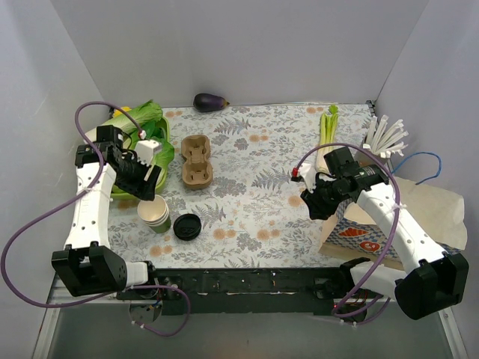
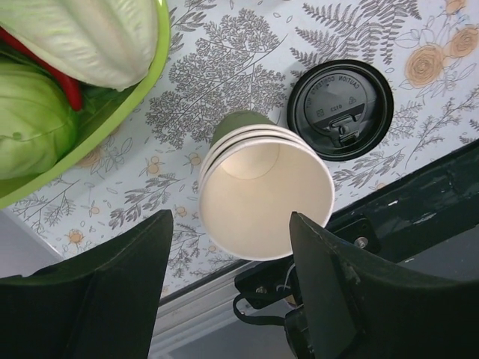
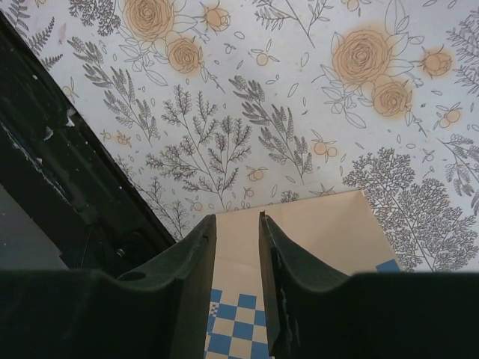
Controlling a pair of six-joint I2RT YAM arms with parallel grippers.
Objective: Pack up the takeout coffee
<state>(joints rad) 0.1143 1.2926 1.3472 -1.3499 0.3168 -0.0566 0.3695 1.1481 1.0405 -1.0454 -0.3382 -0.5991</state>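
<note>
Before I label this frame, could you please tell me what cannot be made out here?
Inside the paper bag: top view, the right arm covers its mouth.
Whether the right gripper pinches the bag's edge: right wrist view, its fingers hide any contact.
What the white sticks are: top view, too small.

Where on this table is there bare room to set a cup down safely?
The widest bare patch lies mid-table, between the cardboard cup carrier and the leek. Another runs along the near edge, from the black lid to the printed box. The left is crowded: stacked cups, green tray.
</note>
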